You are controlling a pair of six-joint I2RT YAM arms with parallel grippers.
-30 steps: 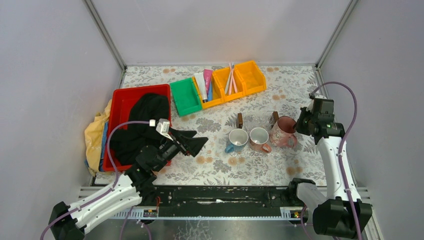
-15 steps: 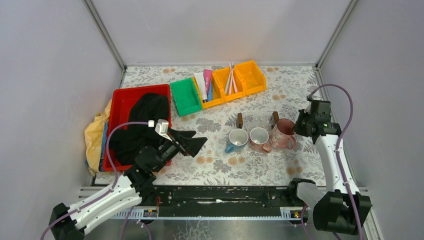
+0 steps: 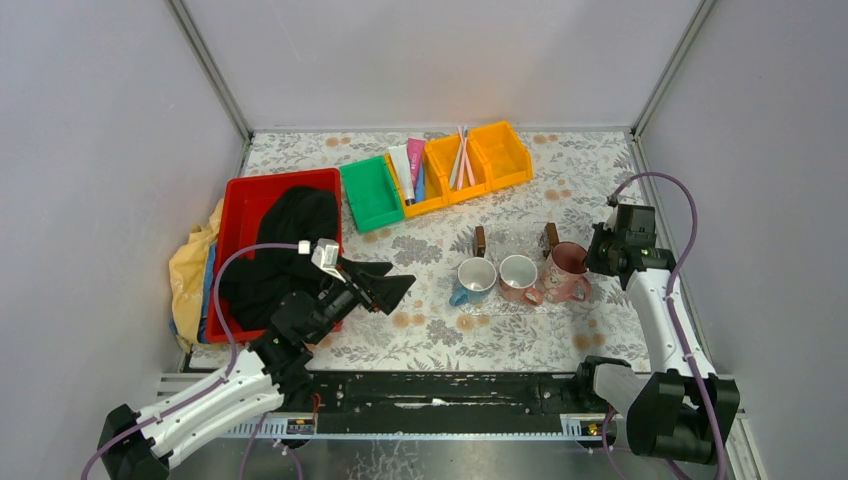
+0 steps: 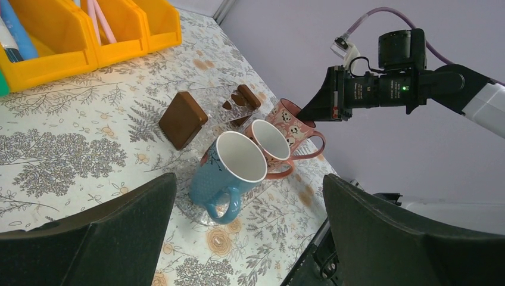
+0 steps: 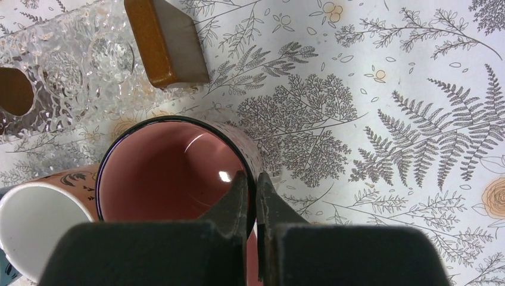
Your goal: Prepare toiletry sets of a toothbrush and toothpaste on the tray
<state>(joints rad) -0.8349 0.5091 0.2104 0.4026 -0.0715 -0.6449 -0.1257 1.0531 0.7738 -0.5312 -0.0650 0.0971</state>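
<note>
Far beyond right gripper [image 5: 255,182] at pink mug [image 5: 167,173], toothbrushes [image 3: 461,155] in bin [image 3: 440,160]

- The left arm [image 3: 200,395] reaches from its base low over the counter. Its forearm is angled toward the dark pink mug [image 3: 566,262] but is well apart from it, on the mug's left.
- The left gripper [image 3: 397,281] points toward that mug, jaws spread wide with nothing gripped between them.
- The right arm [image 3: 660,320] rises from its base just right of the mug and bends at the wrist to face it.
- The right gripper [image 5: 251,179] pinches the mug's wall, one finger inside the rim and one outside, jaws almost together.
</note>
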